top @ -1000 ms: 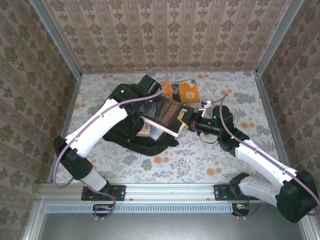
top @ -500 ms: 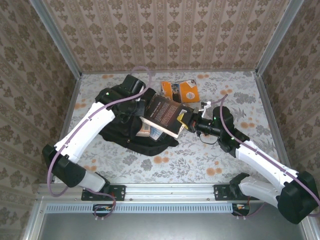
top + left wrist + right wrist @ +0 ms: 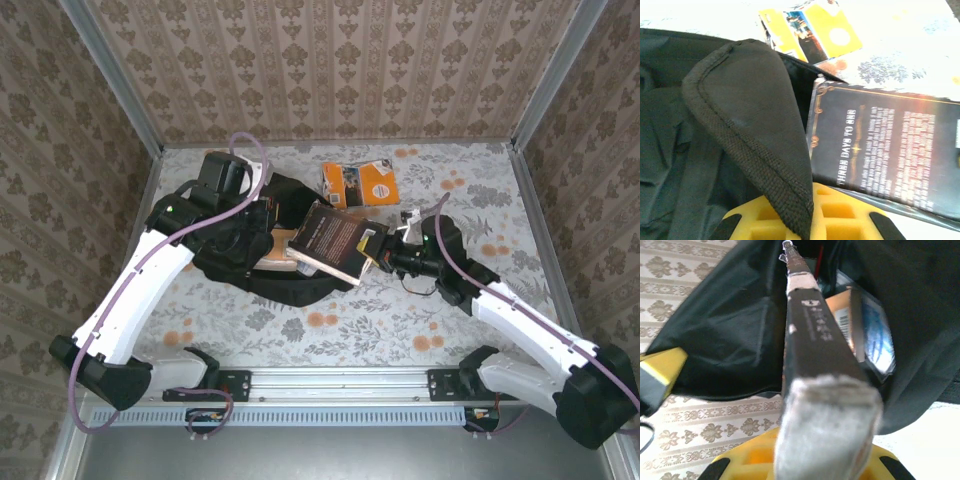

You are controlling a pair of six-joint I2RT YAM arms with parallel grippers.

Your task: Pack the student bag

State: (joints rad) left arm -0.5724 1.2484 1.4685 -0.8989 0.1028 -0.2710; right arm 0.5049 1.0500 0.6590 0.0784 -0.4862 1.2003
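I see the student bag (image 3: pixel 285 288) lying left of centre on the table (image 3: pixel 400 320), with one book (image 3: pixel 867 335) already inside. The dark book (image 3: pixel 335 240) sits partway into the opening, and the orange book (image 3: pixel 362 183) waits beyond. My left gripper (image 3: pixel 800 220) pinches the bag's flap (image 3: pixel 750 125), and my right gripper (image 3: pixel 825 450) clamps the dark book.

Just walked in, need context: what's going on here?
Left gripper is shut on the flap of the bag, lifting its mouth open. Right gripper is shut on a dark book whose far end reaches into the bag. Another book lies inside; an orange book sits on the table beyond.
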